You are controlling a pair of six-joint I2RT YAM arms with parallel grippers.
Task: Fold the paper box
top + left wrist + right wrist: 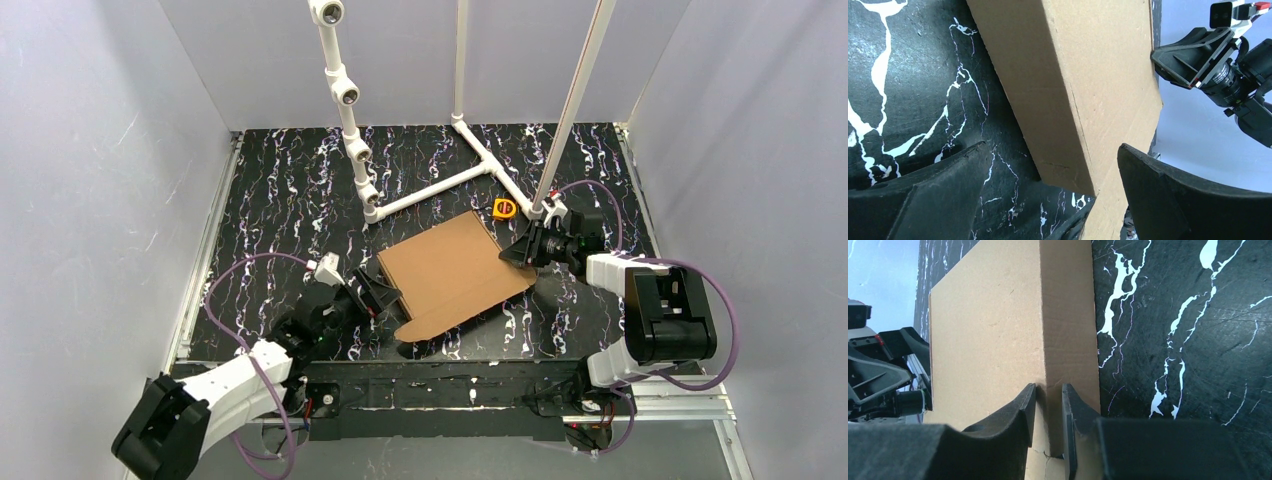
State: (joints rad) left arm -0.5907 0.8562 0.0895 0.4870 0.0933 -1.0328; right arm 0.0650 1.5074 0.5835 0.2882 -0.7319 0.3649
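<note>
- Right claw (1048, 392): my wrist view shows it pinched on the paper box (455, 272)'s raised fold, which the overhead view hides.
- Left claw (1052, 149) gapes wide, straddling a box corner.
- The box lies at the middle of the surface (280, 200).

I see a table (270, 210) topped in black with white marble-like veins, closed in by pale panels on the left, right and far sides. Near its middle lies the paper box (455, 272), plain brown cardboard, turned at an angle to the table's edges, with a dark shadow under its near edge. Beyond it, at the far middle, a white pipe frame (430, 190) rests its foot bars on the surface. A small yellow tape measure (505, 208) sits just beside the frame, near the box's far right corner.
</note>
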